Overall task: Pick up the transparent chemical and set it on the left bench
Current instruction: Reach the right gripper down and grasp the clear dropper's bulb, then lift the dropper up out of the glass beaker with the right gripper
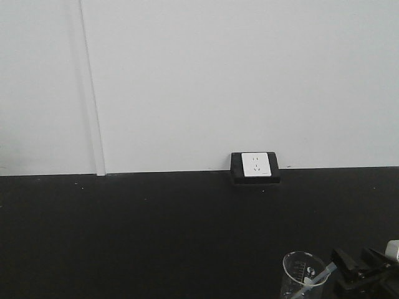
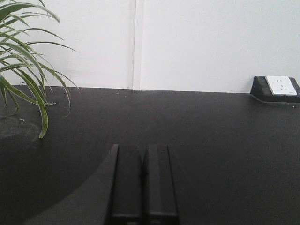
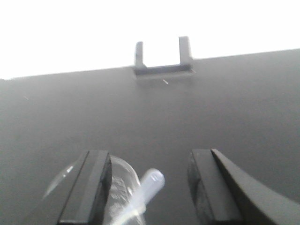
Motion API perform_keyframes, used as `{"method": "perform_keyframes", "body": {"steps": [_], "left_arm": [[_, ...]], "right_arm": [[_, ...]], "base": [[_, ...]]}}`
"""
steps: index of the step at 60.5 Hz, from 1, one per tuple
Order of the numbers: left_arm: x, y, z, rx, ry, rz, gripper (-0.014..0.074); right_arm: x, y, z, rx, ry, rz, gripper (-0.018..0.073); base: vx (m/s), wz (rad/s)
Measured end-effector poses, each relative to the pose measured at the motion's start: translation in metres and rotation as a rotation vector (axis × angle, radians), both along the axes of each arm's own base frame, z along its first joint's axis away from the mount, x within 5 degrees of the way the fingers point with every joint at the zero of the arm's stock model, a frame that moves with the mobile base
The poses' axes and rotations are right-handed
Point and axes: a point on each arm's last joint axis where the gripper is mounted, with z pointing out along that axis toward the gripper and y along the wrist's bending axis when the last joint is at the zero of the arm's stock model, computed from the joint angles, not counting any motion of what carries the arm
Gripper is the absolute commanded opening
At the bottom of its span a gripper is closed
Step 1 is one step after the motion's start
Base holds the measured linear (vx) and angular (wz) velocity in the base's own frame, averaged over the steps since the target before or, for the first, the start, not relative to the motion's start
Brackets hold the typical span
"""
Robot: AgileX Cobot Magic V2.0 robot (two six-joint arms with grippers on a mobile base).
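Note:
The transparent chemical is a slim clear pipette leaning out of a clear glass beaker at the bottom right of the front view. My right gripper hovers just right of it. In the right wrist view the right gripper is open, and the transparent chemical's bulb end sits between its fingers, touching neither. The beaker shows partly behind the left finger. My left gripper is shut on nothing above bare black worktop. The left bench is out of view.
The black worktop meets a white wall carrying a white socket in a black housing, seen also as the socket in the left wrist view. Long green plant leaves hang at the left there.

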Motion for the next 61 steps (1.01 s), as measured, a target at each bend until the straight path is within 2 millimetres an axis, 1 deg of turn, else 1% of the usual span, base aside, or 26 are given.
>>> {"method": "perform_keyframes", "body": {"steps": [19,35,48,61], "left_arm": [[0.0,0.0,0.0,0.0,0.0,0.0,-0.0003],[0.0,0.0,0.0,0.0,0.0,0.0,-0.0003],[0.0,0.0,0.0,0.0,0.0,0.0,-0.0003],[0.0,0.0,0.0,0.0,0.0,0.0,-0.0003]], "right_arm": [[0.01,0.002,-0.03,0.049,0.025,0.025,0.0442],[0.025,0.002,-0.036,0.116,0.011,0.024,0.04],[0.027,0.003,-0.037,0.148,0.023,0.028,0.0318],[0.026,0.006,-0.038,0.138,0.041,0.061,0.0196]], "base": [[0.0,0.0],[0.0,0.0],[0.0,0.0],[0.0,0.0]]}}
